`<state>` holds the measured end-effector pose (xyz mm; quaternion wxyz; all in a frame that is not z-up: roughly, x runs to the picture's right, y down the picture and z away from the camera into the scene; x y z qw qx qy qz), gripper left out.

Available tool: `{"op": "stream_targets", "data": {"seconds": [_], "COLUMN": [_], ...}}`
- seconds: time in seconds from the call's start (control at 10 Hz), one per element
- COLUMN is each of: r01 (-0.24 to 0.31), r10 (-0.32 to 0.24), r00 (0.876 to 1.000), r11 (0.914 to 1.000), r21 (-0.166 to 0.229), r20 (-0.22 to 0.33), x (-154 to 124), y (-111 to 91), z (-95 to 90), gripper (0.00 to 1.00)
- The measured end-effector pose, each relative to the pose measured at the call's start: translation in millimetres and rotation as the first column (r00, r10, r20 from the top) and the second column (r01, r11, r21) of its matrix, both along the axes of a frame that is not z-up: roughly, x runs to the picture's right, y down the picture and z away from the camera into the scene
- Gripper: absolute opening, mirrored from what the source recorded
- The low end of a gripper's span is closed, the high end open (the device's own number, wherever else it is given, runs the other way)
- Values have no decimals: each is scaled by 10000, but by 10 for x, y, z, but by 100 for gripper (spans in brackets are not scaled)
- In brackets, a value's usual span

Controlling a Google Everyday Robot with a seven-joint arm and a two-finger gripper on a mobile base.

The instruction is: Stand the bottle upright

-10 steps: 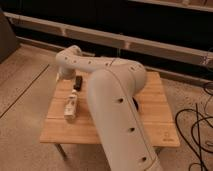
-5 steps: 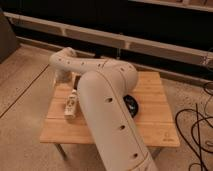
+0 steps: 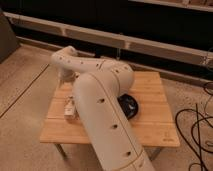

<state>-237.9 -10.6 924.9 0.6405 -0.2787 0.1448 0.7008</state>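
Lying on its side near the left edge of the wooden table, the bottle shows as a small pale shape with a lighter label, its long axis running roughly from the near side of the table toward the far side. Which end carries the cap I cannot tell. Its right flank sits just beside the thick white arm, which crosses the view from the lower right and hides part of the tabletop.

That arm climbs to a bend above the far left corner of the table and then turns downward, ending in the gripper. The gripper hangs over the far left part of the table, beyond the bottle and a little higher in the view, clearly apart from it. Its jaws stand spread wide with nothing between them (the bottle rests on the wood, not in the grip), though little of the gripper shows beneath the wrist.

To the right of the arm, about the middle of the table, a dark round object peeks out, half covered by the arm. Black cables loop over the speckled floor on the right.
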Motion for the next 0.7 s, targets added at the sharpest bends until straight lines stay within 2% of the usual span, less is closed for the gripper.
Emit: {"op": "stream_targets", "data": {"seconds": [0.1, 0.2, 0.3, 0.4, 0.5, 0.7], "r01": [-838, -1607, -2092, -2405, -2494, -2366], "r10": [835, 1589, 2052, 2341, 2413, 2291], "r00": [9964, 9868, 9772, 9691, 9655, 9657], "r11": [9959, 9850, 9745, 9668, 9649, 9703], "r21": [-329, -637, -809, -861, -822, -508], "r20": [-118, -318, -549, -776, -977, -1219], "x": [-34, -61, -52, -8, 62, 163], "y": [44, 98, 137, 152, 159, 90], "z": [34, 75, 116, 159, 203, 256], "gripper": [65, 65, 65, 65, 65, 65]}}
